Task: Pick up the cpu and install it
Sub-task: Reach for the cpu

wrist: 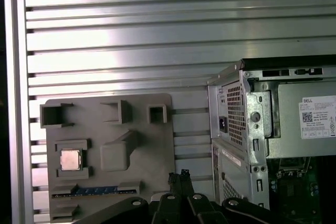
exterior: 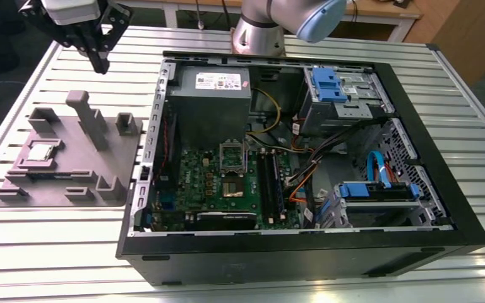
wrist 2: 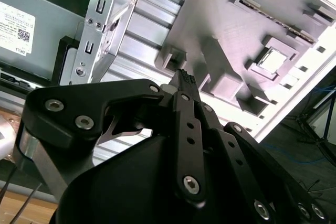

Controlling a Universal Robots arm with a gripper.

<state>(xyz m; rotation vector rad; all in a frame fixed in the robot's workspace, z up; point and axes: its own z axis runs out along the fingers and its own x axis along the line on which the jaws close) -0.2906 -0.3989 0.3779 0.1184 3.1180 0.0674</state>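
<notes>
while the cpu (exterior: 40, 152) lay in a square pocket of the grey tray (exterior: 70, 159) beside the computer case (exterior: 310, 255), the gripper (exterior: 101, 67) hung well above it, fingers pressed together, holding nothing.

the arm (exterior: 255, 35) is a smooth silver-grey tube with a pale blue cap (exterior: 320, 17) on its joint. a white block (exterior: 67, 9) tops the gripper (exterior: 101, 63), which is matte black and built of flat links with round silver screws (wrist 2: 191, 183), a ribbed tip and a bare metal bracket (wrist 2: 39, 163).
</notes>
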